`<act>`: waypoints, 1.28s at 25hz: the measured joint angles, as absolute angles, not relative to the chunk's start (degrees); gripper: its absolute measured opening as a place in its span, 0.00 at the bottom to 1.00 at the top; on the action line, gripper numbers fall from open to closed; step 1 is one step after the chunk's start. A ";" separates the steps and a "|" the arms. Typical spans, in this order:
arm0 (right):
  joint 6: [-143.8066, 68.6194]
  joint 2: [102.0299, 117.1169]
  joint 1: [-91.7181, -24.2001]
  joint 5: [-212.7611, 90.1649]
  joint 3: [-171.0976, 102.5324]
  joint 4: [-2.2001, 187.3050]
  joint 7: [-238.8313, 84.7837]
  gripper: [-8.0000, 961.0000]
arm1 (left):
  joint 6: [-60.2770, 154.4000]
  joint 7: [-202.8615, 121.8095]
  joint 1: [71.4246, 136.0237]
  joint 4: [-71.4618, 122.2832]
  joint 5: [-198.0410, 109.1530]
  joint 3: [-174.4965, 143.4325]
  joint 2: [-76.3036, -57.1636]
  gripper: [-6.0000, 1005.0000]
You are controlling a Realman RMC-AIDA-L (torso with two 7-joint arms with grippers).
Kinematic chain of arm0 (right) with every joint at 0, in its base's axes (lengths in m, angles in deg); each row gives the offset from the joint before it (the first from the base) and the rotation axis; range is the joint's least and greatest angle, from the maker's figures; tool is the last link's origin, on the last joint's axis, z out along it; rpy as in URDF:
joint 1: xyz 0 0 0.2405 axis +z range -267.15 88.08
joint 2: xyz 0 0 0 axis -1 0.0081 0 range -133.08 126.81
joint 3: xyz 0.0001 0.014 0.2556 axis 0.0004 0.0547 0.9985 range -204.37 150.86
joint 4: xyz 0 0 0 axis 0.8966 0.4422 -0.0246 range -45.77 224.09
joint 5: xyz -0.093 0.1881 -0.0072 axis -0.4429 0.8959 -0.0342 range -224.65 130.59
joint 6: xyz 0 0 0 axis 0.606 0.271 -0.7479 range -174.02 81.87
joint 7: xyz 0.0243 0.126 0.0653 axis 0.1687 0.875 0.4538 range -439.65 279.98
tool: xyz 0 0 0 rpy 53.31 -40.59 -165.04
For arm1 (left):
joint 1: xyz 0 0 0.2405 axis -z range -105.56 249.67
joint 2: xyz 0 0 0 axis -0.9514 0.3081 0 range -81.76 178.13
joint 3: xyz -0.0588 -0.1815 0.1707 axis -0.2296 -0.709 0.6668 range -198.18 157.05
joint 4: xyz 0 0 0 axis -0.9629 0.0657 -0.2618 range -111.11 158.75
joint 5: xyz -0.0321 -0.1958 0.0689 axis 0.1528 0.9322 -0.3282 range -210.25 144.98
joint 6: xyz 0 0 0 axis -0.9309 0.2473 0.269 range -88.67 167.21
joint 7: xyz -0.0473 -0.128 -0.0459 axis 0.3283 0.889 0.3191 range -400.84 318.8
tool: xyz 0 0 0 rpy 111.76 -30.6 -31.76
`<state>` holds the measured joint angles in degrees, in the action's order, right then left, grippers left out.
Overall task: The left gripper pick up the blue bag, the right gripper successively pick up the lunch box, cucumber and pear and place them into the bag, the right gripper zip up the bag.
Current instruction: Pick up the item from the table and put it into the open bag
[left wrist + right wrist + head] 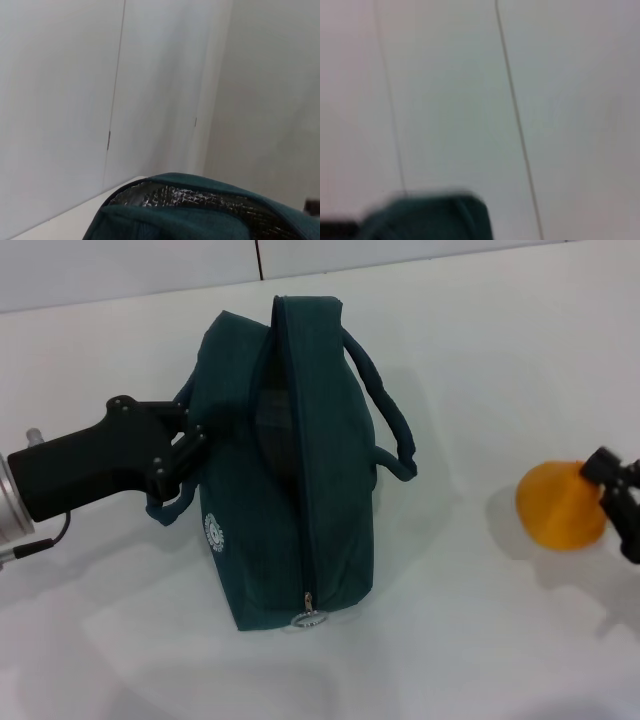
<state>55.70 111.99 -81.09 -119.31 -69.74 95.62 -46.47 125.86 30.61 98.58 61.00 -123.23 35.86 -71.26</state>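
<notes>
The blue bag [300, 470] lies in the middle of the white table, its zipper open along the top and the metal ring pull [308, 617] at the near end. My left gripper [187, 453] is shut on the bag's left handle at its side. The left wrist view shows the bag's open mouth with silver lining [190, 197]. My right gripper [612, 498] is at the right edge, closed around the orange-yellow pear [555, 505], well apart from the bag. The bag also shows in the right wrist view [430, 217]. The lunch box and cucumber are out of view.
The white table [460, 640] runs around the bag, with a pale wall [120, 270] behind it. The bag's right handle [385, 410] loops out toward the pear's side.
</notes>
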 joint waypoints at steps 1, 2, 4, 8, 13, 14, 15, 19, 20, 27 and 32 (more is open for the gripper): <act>57.70 111.99 -81.06 -119.16 -69.58 95.68 -46.30 0.05 | 125.86 30.61 98.56 61.00 -123.23 35.86 -71.26 0.06; 59.50 111.99 -80.91 -118.95 -69.43 95.73 -46.06 0.05 | 125.87 30.61 98.55 61.00 -123.23 35.86 -71.26 0.06; 64.47 111.99 -80.16 -118.30 -69.10 95.83 -45.17 0.05 | 125.89 30.59 98.54 61.00 -123.22 35.87 -71.26 0.06; 72.46 111.93 -76.40 -117.20 -69.03 96.58 -40.03 0.06 | 125.88 30.02 98.47 60.85 -122.89 35.25 -71.29 0.06; 74.18 112.00 -68.87 -116.06 -69.10 102.49 -28.12 0.07 | 126.02 29.81 98.53 60.76 -122.51 35.29 -71.34 0.06; 73.73 112.02 -67.27 -116.02 -69.14 103.24 -26.75 0.07 | 126.05 29.81 98.55 60.76 -122.35 35.31 -71.36 0.06; 72.97 112.04 -65.25 -116.02 -69.30 103.94 -25.30 0.07 | 126.17 29.81 98.55 60.74 -122.01 35.37 -71.39 0.06; 69.25 112.16 -58.57 -116.01 -69.67 106.23 -21.16 0.08 | 126.46 29.83 98.68 60.68 -121.46 35.53 -71.46 0.06; 68.34 112.20 -57.16 -116.02 -69.72 106.58 -20.41 0.08 | 126.49 29.85 98.81 60.66 -121.45 35.55 -71.48 0.06; 59.92 112.34 -46.71 -116.12 -72.90 107.01 -14.73 0.09 | 126.54 30.00 98.97 60.55 -121.40 35.60 -71.53 0.06; 53.76 112.54 -43.71 -116.06 -77.97 107.04 -13.92 0.10 | 126.38 29.78 99.81 59.93 -121.39 35.60 -71.53 0.06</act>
